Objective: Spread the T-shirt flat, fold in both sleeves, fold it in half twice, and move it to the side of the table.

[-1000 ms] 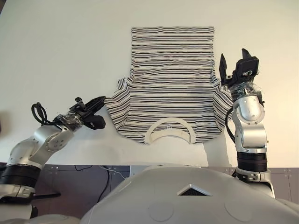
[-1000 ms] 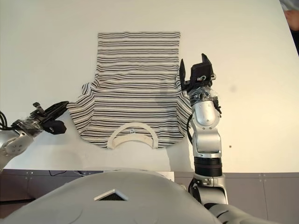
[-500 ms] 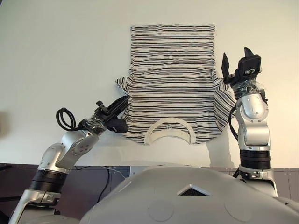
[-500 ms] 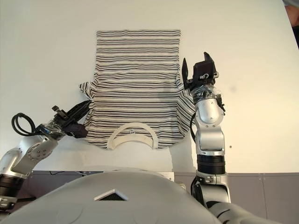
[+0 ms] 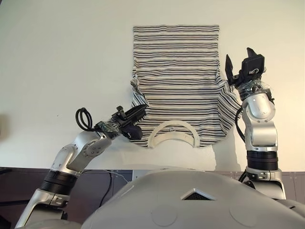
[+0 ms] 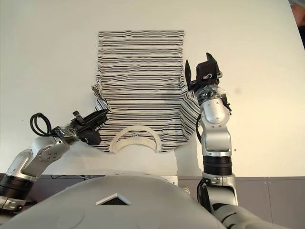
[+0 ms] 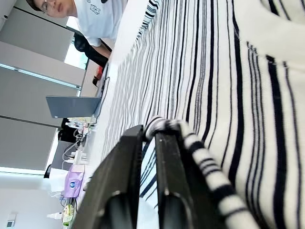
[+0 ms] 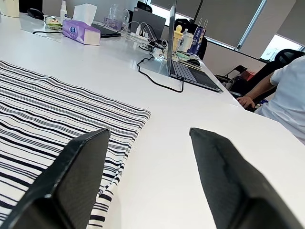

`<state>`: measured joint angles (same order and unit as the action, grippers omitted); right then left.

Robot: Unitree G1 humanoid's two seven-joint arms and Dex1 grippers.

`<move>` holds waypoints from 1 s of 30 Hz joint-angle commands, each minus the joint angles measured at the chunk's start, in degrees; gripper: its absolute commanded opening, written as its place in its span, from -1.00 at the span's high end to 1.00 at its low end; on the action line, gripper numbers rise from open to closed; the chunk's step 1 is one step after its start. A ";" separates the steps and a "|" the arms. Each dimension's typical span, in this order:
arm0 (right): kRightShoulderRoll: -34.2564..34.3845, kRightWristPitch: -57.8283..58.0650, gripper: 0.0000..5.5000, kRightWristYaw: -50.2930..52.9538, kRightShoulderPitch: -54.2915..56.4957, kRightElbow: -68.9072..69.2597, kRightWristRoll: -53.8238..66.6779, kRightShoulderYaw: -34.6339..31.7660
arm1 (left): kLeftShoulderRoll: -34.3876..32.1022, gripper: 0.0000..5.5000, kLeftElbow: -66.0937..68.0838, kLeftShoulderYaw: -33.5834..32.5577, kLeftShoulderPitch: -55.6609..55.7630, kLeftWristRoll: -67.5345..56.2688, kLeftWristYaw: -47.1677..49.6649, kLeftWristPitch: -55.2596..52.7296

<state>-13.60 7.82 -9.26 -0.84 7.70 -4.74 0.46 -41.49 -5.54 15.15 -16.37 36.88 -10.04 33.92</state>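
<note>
Lies on the white table with the cream collar nearest the robot: a striped T-shirt, stretched from near to far. Pinches a bunched fold of the left sleeve in the left gripper, just left of the collar, fingers pressed together on the cloth. Holds that sleeve turned in over the shirt's left side, its edge running as a slanted line across the stripes. Shows, on the right, the right sleeve spread outward and flat on the table. Hovers above that sleeve's far end with the right gripper, beside the shirt's right edge, fingers well apart and touching no cloth. Ends farthest off in a straight hem, flat and square. Includes, past the hem on the same table, an open laptop and a purple tissue box.
</note>
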 commanded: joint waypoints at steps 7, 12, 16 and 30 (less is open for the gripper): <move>-12.50 -6.69 -0.12 -2.94 -4.50 1.38 -7.35 -2.47 | 2.83 0.27 -4.60 -4.27 -4.77 -4.20 4.56 2.87; -34.23 -22.57 -0.12 -12.03 -11.28 -4.90 -9.43 -12.94 | 11.22 0.20 -20.09 -12.04 -6.55 -11.90 5.02 -9.79; -45.86 -42.18 -0.12 -17.11 -16.64 -10.47 -17.86 -6.87 | 15.75 0.20 -23.83 -11.51 -11.60 -9.72 5.59 -14.53; -41.53 -46.90 -0.12 -8.27 -19.44 -14.53 -34.96 4.38 | 30.85 0.20 -22.06 -18.01 0.01 -11.18 14.01 -33.75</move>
<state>-56.27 -42.03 -16.30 -18.66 -4.67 -34.88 2.52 -10.81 -28.33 -2.59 -17.80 24.01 2.94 0.63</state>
